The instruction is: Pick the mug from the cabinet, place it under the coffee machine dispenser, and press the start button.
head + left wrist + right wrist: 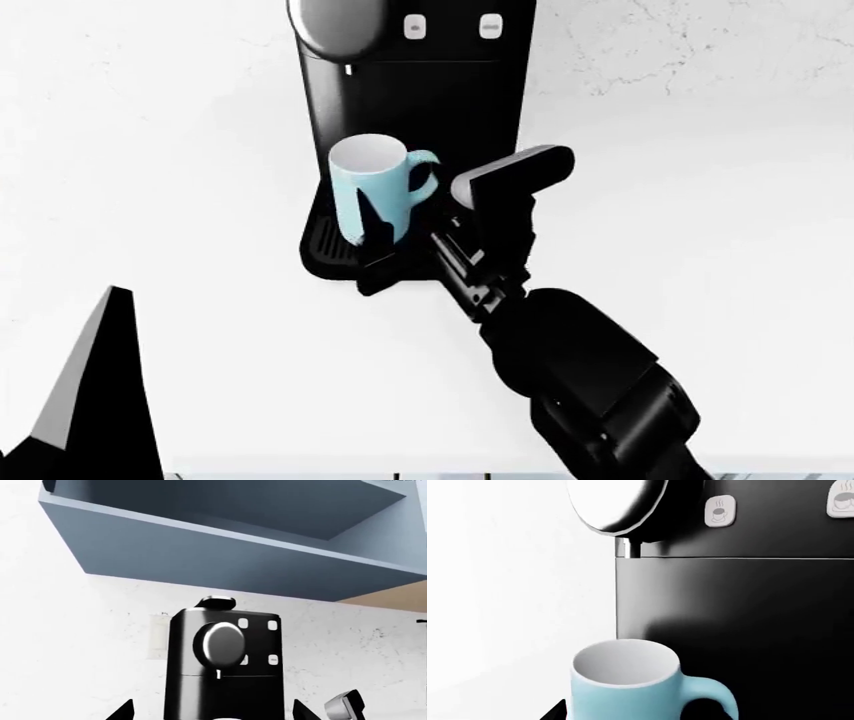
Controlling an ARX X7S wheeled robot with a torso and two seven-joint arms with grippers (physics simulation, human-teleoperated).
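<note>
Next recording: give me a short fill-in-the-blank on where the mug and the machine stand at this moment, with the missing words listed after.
1. The mug stands upright on the coffee machine's ribbed ____.
2. The mug's outside is light ____ and its inside is white.
3. In the head view, the mug sits below the round grey dispenser, and its handle points toward the robot's ____ side.
4. The arm reaching toward the mug is the robot's ____ arm.

Missing words: tray; blue; right; right
</note>
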